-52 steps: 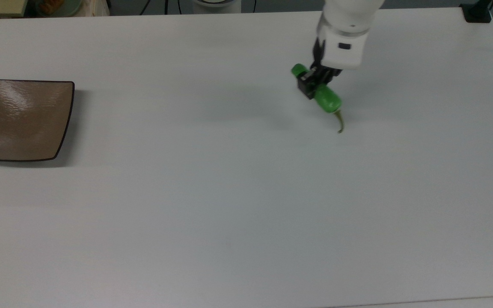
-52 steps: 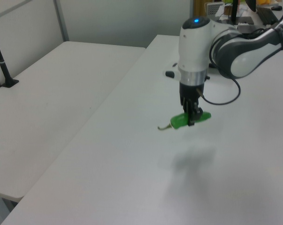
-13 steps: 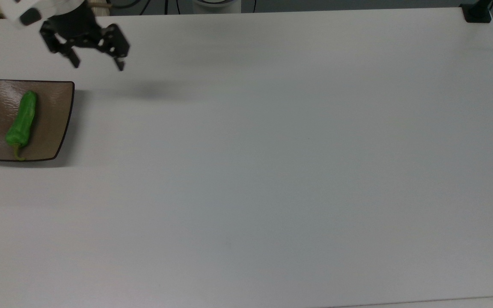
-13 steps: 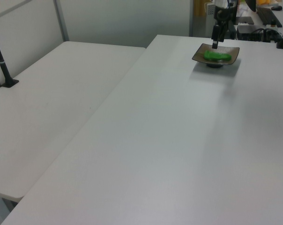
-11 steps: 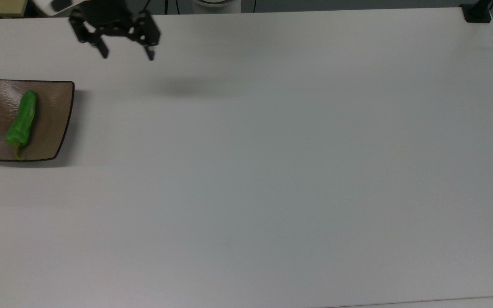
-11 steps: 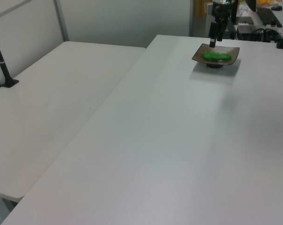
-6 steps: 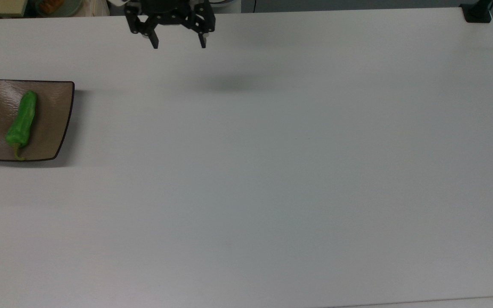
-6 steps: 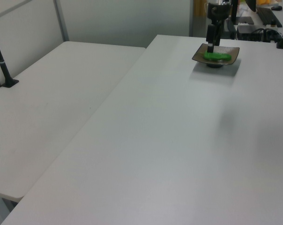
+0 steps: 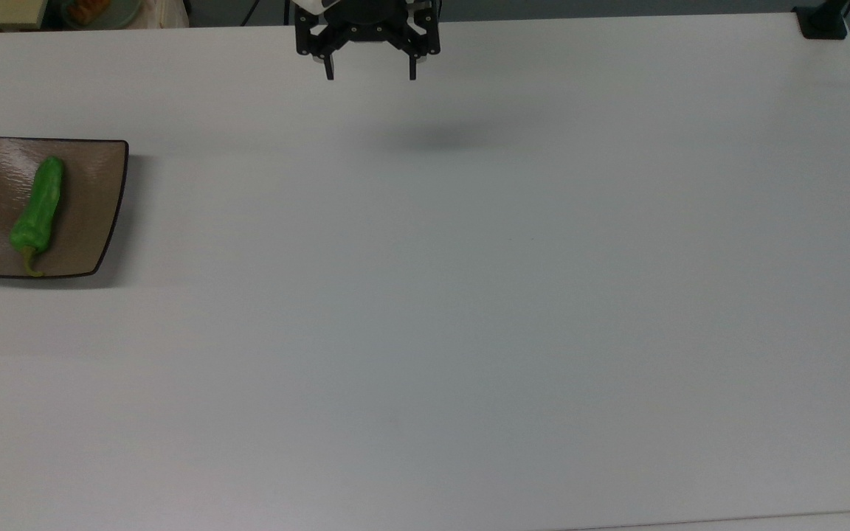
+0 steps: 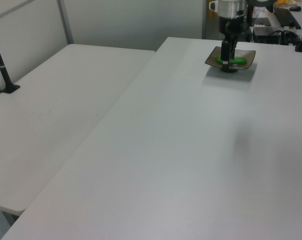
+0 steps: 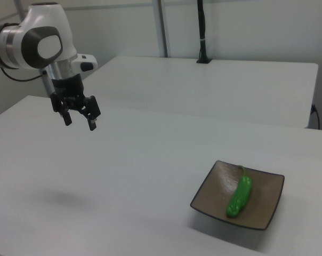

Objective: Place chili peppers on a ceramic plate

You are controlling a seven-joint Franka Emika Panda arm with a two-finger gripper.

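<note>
The green chili pepper (image 9: 38, 206) lies lengthwise on the square brown ceramic plate (image 9: 93, 214) at the top view's left edge, its stem toward the near rim. In the right view the chili pepper (image 11: 239, 196) rests on the plate (image 11: 211, 189) at lower right. My gripper (image 9: 370, 74) hangs open and empty above the table's far edge, well right of the plate in the top view. In the right view the gripper (image 11: 80, 122) is high above the table at the left. In the left view the gripper (image 10: 226, 54) stands in front of the plate (image 10: 247, 56) and hides part of the pepper (image 10: 238, 61).
The white table (image 9: 469, 295) spreads wide to the right of the plate in the top view. A black post base (image 9: 823, 22) stands at its far right corner. A second white table (image 10: 56, 110) adjoins on the left view's left.
The pepper went from my grip at the table's middle right to lying on the plate. Over the last second my open gripper swept right along the far edge, away from the plate.
</note>
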